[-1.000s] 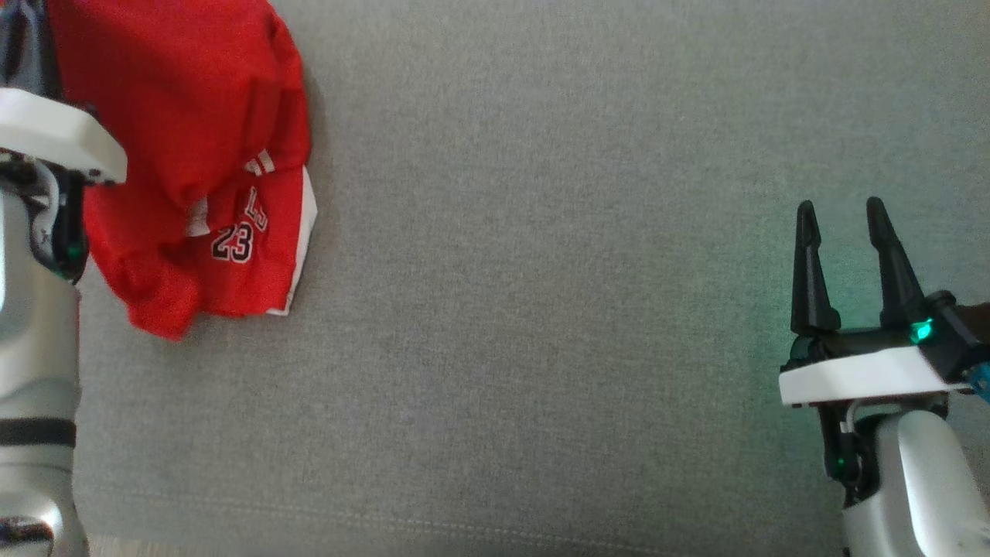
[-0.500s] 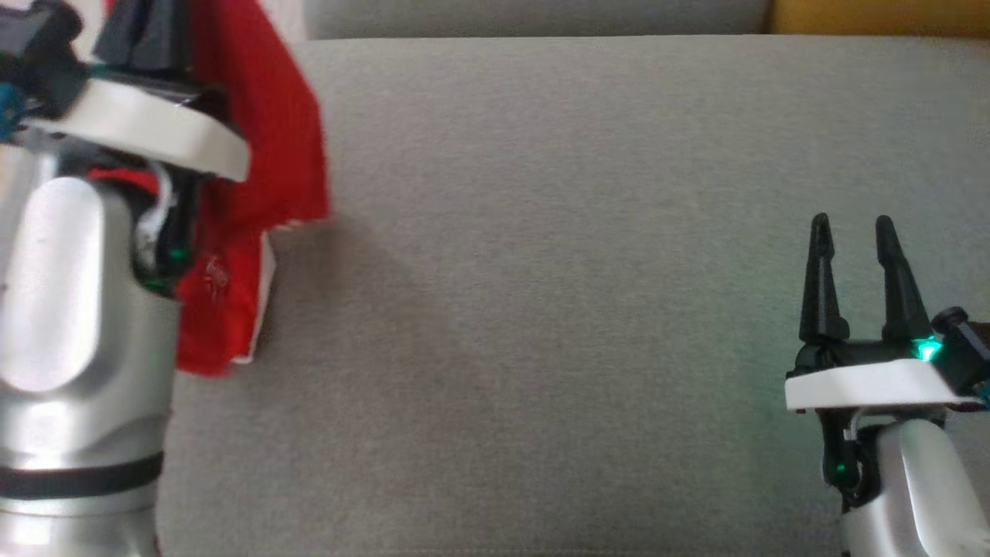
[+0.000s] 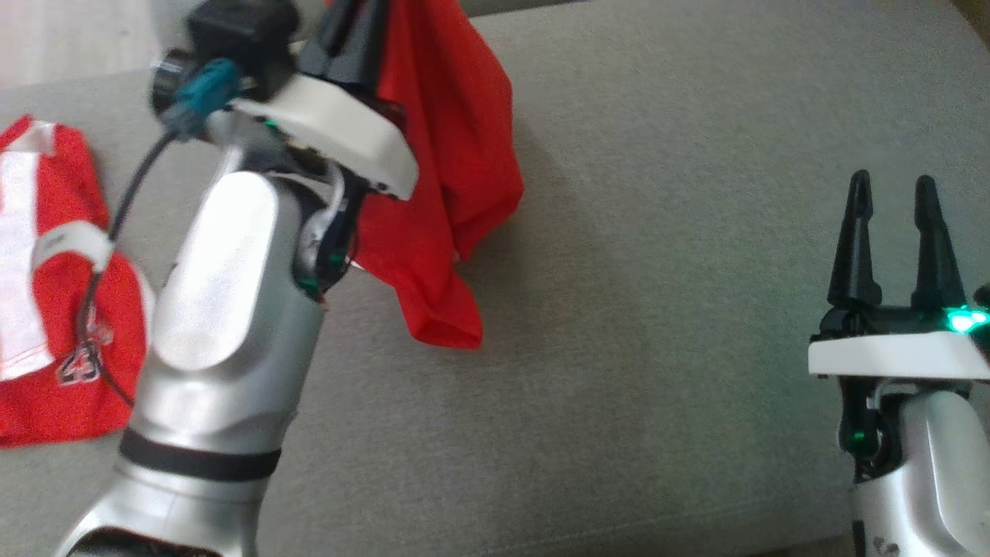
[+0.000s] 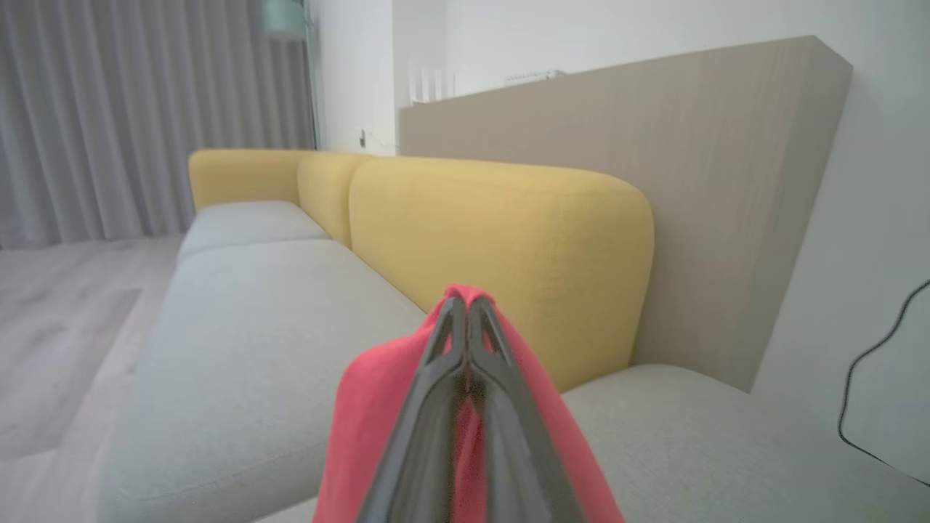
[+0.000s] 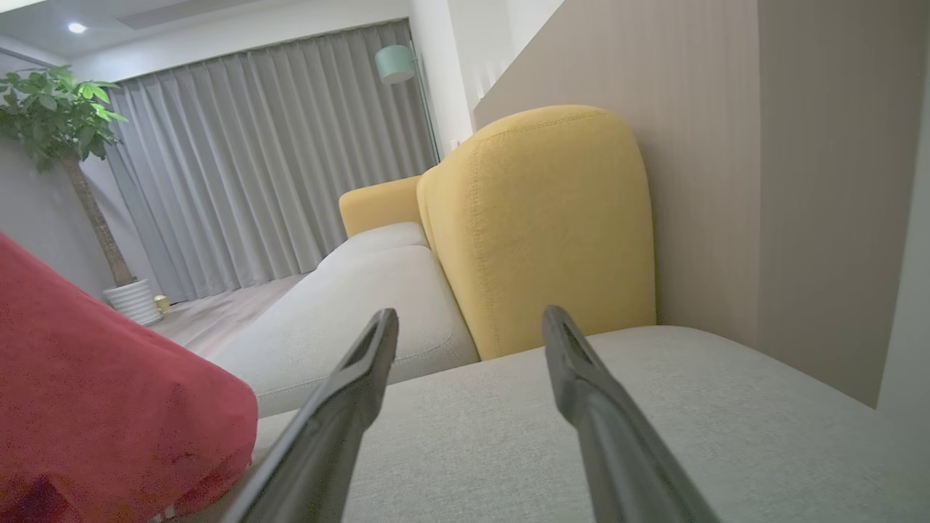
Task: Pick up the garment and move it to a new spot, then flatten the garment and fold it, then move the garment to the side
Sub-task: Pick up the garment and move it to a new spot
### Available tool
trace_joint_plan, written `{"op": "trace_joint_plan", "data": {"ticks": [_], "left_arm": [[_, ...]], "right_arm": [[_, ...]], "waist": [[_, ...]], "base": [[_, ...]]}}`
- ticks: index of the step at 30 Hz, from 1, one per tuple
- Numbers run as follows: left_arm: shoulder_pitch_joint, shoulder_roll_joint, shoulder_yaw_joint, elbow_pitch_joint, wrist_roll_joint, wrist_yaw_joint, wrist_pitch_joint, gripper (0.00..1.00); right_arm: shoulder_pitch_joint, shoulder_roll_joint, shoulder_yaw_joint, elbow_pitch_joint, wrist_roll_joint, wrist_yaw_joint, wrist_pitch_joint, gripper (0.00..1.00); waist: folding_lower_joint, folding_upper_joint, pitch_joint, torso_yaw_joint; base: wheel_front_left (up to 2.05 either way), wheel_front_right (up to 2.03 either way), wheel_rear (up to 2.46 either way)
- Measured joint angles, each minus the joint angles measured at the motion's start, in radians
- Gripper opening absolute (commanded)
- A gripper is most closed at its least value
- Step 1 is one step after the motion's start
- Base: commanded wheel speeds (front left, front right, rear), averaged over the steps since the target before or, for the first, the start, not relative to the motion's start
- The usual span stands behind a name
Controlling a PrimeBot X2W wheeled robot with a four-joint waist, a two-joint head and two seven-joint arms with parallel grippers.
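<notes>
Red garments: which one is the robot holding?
The plain red garment hanging from the left gripper; the white-striped, numbered garment lies flat on the sofa.

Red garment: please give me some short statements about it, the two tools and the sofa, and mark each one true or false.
1. The left tool is shut on the red garment, which hangs from it. True.
2. The right tool grips a corner of the same garment. False: it is open, holds nothing and is well apart from the cloth.
3. A second red piece with white stripes lies on the grey seat, on the robot's left. True.
4. The backrest of the sofa is blue. False: it is yellow.
</notes>
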Motion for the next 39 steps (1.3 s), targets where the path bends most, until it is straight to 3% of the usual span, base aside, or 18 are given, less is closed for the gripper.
{"op": "trace_joint_plan", "data": {"ticks": [6,7,8,14,18,22,27,31,39], "left_arm": [[-0.063,-0.016,-0.111,0.133,-0.076,0.068,-0.048,0.00],[-0.074,-0.016,-0.146,0.151,-0.111,0.082,-0.059,0.35],[-0.081,-0.018,-0.180,0.165,-0.142,0.098,-0.072,1.00],[-0.121,-0.020,-0.380,0.229,-0.298,0.158,-0.143,1.00],[-0.169,-0.021,-0.398,0.278,-0.338,0.190,-0.200,1.00],[-0.206,0.002,-0.346,0.317,-0.333,0.187,-0.229,1.00],[-0.150,0.111,-0.245,0.287,-0.316,0.158,-0.230,1.00],[0.016,0.171,-0.168,0.195,-0.290,0.123,-0.230,1.00],[0.409,0.169,-0.012,0.014,-0.235,0.101,-0.230,1.00]], "right_arm": [[-0.026,0.000,0.009,-0.009,0.035,0.000,0.000,1.00],[-0.032,0.000,0.013,-0.010,0.042,0.000,0.000,1.00],[-0.036,0.000,0.019,-0.010,0.046,0.000,0.000,1.00],[-0.048,0.000,0.034,-0.010,0.068,0.000,0.000,1.00],[-0.048,0.000,0.030,-0.011,0.067,0.000,0.000,1.00],[-0.048,0.000,0.028,-0.014,0.053,0.000,0.000,1.00],[-0.042,0.000,0.031,-0.013,0.003,0.000,0.000,1.00],[-0.017,0.000,0.039,0.000,-0.027,0.000,-0.001,1.00],[0.040,0.000,0.083,0.057,-0.047,0.000,-0.001,1.00]], "waist": [[0.0000,0.0000,0.040,-0.079],[0.0000,0.0000,0.048,-0.093],[0.0000,0.0000,0.055,-0.106],[0.0000,0.0000,0.094,-0.168],[0.0002,0.0000,0.106,-0.165],[0.0001,0.0000,0.095,-0.126],[0.0001,0.0000,0.065,-0.057],[0.0001,0.0000,0.032,0.006],[0.0000,0.0000,-0.043,0.111]], "base": [[0.00,0.00,0.00],[0.00,0.00,0.00],[0.00,0.00,0.00],[0.00,0.00,0.00],[0.00,0.00,0.00],[0.00,0.00,0.00],[0.00,0.00,0.00],[0.00,0.00,0.00],[0.00,0.00,0.00]]}}
